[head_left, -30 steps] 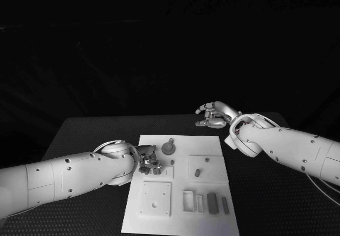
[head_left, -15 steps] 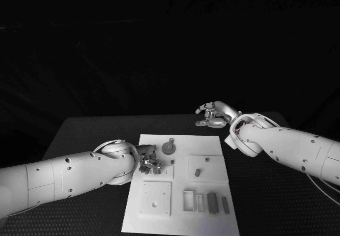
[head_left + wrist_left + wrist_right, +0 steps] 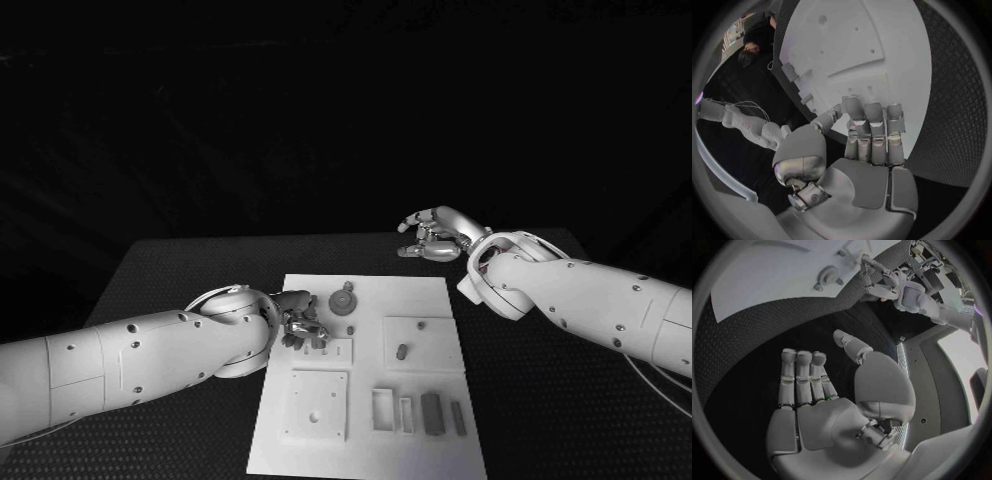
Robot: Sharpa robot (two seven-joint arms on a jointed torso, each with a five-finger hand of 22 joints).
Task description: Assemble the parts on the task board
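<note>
Head view: left hand (image 3: 300, 325) over the board (image 3: 433, 300) (grip unclear, fingers curled), right hand (image 3: 433, 235) open, empty; a misjudged reach could knock the disc part (image 3: 343, 300).

One task board (image 3: 433, 300), two hands (image 3: 300, 325) (image 3: 430, 235)

White screw-dotted arms, silver robot hand (image 3: 434, 236) each

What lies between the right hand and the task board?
Bare black table separates the right hand from the task board; head view shows it.
</note>
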